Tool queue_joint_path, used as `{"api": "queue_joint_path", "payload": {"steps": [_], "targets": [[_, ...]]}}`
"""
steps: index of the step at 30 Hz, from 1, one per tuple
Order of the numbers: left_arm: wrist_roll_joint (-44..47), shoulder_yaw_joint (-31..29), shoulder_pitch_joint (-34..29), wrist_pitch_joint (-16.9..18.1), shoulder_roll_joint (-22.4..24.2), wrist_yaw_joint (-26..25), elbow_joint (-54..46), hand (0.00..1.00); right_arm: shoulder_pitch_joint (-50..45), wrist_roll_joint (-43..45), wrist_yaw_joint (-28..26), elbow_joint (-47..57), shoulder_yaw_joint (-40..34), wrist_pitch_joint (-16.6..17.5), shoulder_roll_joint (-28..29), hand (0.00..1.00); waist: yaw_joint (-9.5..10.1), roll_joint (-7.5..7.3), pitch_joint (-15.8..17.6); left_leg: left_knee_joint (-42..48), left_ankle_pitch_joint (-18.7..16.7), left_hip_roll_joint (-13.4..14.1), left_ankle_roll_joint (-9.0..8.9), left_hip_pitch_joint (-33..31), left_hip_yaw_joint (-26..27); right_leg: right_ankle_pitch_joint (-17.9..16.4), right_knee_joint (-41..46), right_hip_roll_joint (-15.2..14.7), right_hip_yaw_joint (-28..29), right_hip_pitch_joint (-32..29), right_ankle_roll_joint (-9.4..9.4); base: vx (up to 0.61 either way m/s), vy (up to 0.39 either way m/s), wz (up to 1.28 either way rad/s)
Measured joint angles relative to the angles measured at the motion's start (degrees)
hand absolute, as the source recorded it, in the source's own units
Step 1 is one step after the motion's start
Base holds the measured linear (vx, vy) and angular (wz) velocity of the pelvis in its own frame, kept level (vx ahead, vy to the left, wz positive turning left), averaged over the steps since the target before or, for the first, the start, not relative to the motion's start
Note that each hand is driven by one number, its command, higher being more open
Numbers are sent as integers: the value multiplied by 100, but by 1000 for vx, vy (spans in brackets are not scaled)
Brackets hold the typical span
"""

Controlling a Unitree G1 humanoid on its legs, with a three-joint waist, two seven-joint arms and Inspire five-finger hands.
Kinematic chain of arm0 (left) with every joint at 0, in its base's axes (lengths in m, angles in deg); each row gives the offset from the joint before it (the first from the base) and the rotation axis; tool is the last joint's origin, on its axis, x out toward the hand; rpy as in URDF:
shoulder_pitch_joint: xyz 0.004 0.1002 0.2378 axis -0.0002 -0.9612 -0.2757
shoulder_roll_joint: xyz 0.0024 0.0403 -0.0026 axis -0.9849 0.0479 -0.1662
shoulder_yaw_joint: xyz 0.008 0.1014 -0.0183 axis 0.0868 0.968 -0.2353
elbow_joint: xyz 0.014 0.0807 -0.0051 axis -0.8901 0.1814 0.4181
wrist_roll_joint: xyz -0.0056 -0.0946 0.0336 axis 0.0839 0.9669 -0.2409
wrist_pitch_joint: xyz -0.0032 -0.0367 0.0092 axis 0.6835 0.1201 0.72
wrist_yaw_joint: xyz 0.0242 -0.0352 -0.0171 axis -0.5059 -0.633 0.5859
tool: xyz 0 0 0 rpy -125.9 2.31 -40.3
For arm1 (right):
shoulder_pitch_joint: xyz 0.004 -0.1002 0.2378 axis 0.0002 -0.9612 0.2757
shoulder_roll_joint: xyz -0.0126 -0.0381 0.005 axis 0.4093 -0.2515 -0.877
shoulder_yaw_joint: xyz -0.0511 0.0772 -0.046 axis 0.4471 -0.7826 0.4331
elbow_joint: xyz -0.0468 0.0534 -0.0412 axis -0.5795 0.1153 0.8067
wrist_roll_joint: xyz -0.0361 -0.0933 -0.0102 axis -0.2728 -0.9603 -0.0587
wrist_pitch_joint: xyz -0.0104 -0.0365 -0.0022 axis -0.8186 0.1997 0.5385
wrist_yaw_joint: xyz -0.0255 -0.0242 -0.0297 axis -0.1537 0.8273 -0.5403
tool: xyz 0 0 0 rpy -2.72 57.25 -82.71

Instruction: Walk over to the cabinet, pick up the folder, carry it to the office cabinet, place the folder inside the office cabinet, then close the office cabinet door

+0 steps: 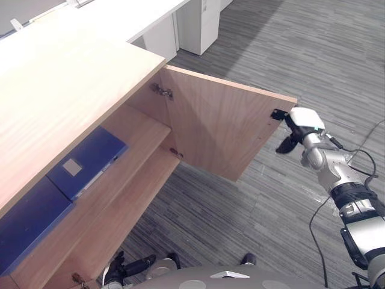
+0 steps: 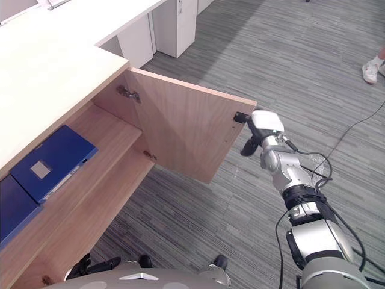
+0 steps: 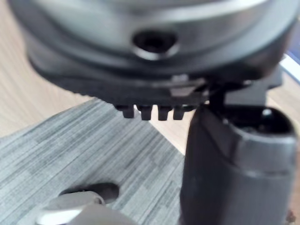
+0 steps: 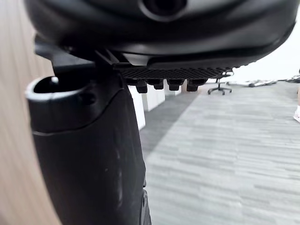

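Stretching across the right and far side of the scene is a grey carpet floor point(image 1: 271, 48) with a fine striped weave. On the left stands the pale wood-grain office cabinet point(image 1: 72, 90), box-shaped with a flat matt top. Its rectangular wooden door point(image 1: 216, 126) swings wide open to the right, hung on small metal hinges point(image 1: 161, 91). Beyond the cabinet runs a smooth white desk top point(image 1: 120, 18) with a white drawer pedestal point(image 1: 198, 24) under it. In the right eye view, a person's white shoe point(image 2: 373, 71) shows at the far right edge. Inside the cabinet, a flat rectangular blue folder point(image 1: 87, 162) with a pale square label lies on the upper wooden shelf point(image 1: 141, 129). It lies just right of a darker blue folder point(image 1: 27, 223) on the same shelf, and neither hand touches it. The dark right hand point(image 1: 299, 127), with a white cover on top, is well apart from the blue folder. It is out at the door's free edge on the right, by the upper corner. Its fingers point(image 1: 278, 114) reach fairly straight to that corner and touch the wood, the thumb hangs loose below, and nothing is held. The dark left hand point(image 1: 129, 265) hangs low at the near edge, beside the cabinet's lower front, with its fingers loosely spread and empty.
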Motion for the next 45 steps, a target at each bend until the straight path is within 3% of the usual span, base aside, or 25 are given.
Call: {"api": "queue_joint_path", "payload": {"steps": [2, 5, 7, 9, 11, 16, 20, 23, 30, 32, 36, 41, 42, 45], "targets": [[-81, -6, 6, -2, 3, -85, 7, 100, -249, 199, 254, 769, -323, -172, 169, 100, -20, 7, 1, -26, 56, 6, 2, -3, -1, 0, -4, 10, 3, -11, 0, -76, -36, -1], [-205, -37, 34, -11, 12, -141, 10, 100, -384, 194, 504, 1989, -143, -82, 404, 100, -18, 48, 2, -41, 105, 60, -13, -13, 3, -1, -8, 66, 33, -47, -2, -75, -48, -5], [-210, -36, 80, -11, 15, -170, 9, 100, -379, 185, 656, 2797, 223, 228, 629, 100, 77, 60, -4, -49, 144, 113, -39, -9, -5, -9, -9, 121, 37, -45, -14, -84, -57, 1], [-215, -36, 166, -26, 40, -187, 19, 100, -358, 170, 725, 3564, 961, 744, 802, 100, 244, 31, -21, -176, 267, 131, -60, -11, -22, -27, -9, 154, 36, -85, -41, -96, -52, 6], [-213, -34, 166, -62, 33, -214, 29, 100, -317, 170, 679, 3737, 1785, 1046, 974, 100, 331, -51, -64, -274, 353, 127, -75, -20, -42, -73, -9, 166, 38, -115, -103, -96, -47, 8], [-199, -20, 164, -113, -70, -286, 48, 100, -313, 171, -169, 3501, 4226, 1573, 1080, 100, 475, -279, -192, -483, 527, 119, -103, -25, -10, -88, -8, 185, 138, -237, -120, -75, -31, -4], [-199, 16, 161, -116, -146, -257, 49, 100, -311, 323, -998, 3020, 4941, 1758, 1055, 100, 478, -420, -270, -623, 620, 92, -108, 2, 36, -137, -8, 178, 196, -301, -161, -77, -25, -8], [-189, 57, 152, -118, -151, -160, 48, 100, -138, 612, -1397, 2743, 4952, 1723, 1004, 100, 490, -444, -286, -706, 701, 89, -128, -3, 95, -195, -8, 184, 286, -386, -176, -78, -30, -11], [-158, 368, 119, -117, -164, -71, -72, 100, 57, 638, -1572, 2296, 4655, 1471, 967, 100, 509, -380, -339, -934, 909, 132, -172, -3, 83, -220, -7, 292, 300, -488, -192, -43, -31, -1], [-112, 521, -61, -115, -170, 1, -365, 100, 50, 649, -1417, 2296, 3923, 1313, 988, 100, 512, -371, -344, -936, 916, 172, -177, -3, 79, -224, -7, 307, 297, -487, -198, 0, 0, 0], [59, 763, -213, -125, -230, 124, -620, 100, 19, 873, -1203, 2220, 3377, 1210, 993, 100, 501, -379, -367, -922, 931, 128, -176, 6, 77, -223, -8, 298, 297, -478, -197, 0, 0, 0], [63, 1121, -286, -123, -324, 367, -958, 100, -702, 914, -1460, 1570, 3296, 1211, 889, 100, 509, -383, -381, -921, 929, 96, -174, 1, 66, -226, -8, 263, 290, -475, -189, -3, 2, 1], [61, 1240, -300, -125, -339, 520, -1002, 100, -1734, 847, -1835, 819, 3147, 1199, 619, 100, 421, -339, -376, -902, 920, 76, -161, -14, 55, -230, -8, 220, 282, -475, -158, 0, 0, 0], [58, 1396, -308, -125, -374, 565, -1002, 100, -2036, 807, -1880, 693, 3005, 1108, 352, 100, 301, -213, -385, -895, 920, 77, -160, -8, 60, -232, -8, 211, 301, -475, -135, -11, -1, 0]]}}
